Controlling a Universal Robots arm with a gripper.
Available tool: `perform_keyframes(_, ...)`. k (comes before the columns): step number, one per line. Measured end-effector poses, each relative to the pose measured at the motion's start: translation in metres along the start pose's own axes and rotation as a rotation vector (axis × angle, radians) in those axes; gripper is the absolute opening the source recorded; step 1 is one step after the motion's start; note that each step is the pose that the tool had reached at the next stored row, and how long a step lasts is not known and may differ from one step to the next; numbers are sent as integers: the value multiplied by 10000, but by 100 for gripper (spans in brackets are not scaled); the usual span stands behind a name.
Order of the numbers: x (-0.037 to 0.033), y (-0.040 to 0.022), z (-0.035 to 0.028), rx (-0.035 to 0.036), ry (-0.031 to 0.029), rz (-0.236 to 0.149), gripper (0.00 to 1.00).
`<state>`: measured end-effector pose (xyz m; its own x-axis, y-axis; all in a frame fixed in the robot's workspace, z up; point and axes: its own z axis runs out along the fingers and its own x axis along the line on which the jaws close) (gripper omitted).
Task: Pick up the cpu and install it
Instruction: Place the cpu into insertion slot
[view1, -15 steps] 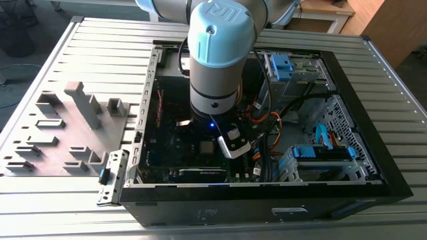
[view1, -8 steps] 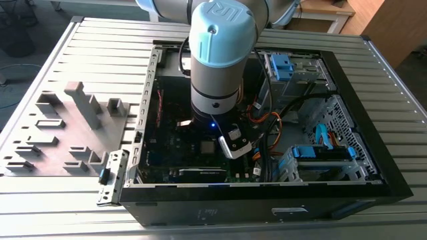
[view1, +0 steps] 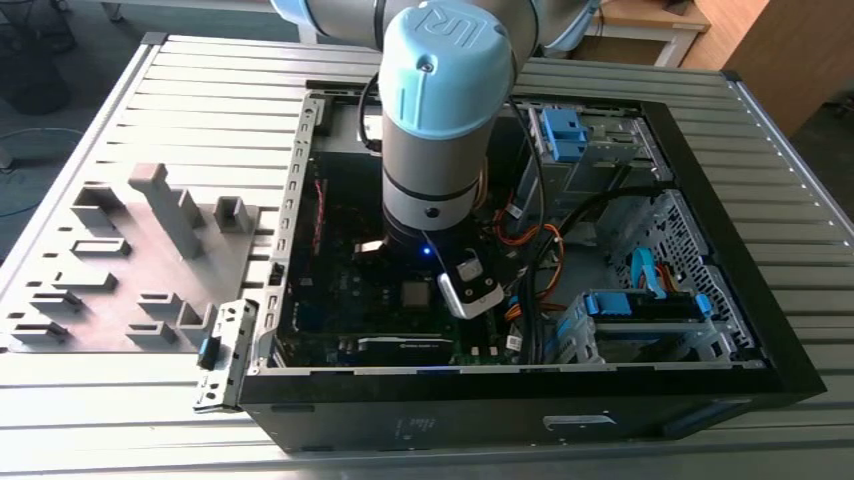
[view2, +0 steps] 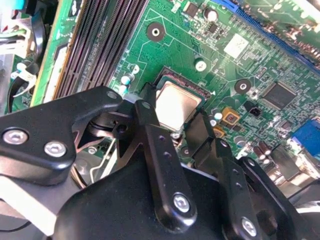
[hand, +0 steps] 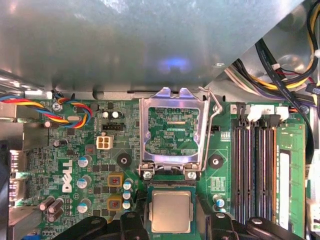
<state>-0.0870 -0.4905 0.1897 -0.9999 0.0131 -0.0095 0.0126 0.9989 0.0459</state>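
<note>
the cpu (hand: 171, 210) is held flat just above the socket (view2: 176, 79) of the motherboard (hand: 75, 150), metal top up. the pincer (view2: 172, 117) hangs straight over it. its fingers (view2: 152, 135) are closed on the chip, one to each side, gripping it as far as i can judge. that grip suits a chip to be set down level rather than dropped. the load plate (hand: 173, 130) stands swung up on its hinge with the lever (hand: 214, 120) unlatched beside it, which leaves the socket open from above. the open case (view1: 467, 420) lies on its side on the bench (view1: 214, 90), so the arm (view1: 434, 120) can reach down into it. in the exterior view the chip sits toward six o'clock of the board, with the drive cages (view1: 641, 310) at three o'clock. the grey tray (view1: 80, 300), at nine o'clock of the case, has pockets that look bare.
</note>
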Motion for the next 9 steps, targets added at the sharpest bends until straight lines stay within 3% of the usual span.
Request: perform_keyframes(9,0,0,10,-21,-7,158,47)
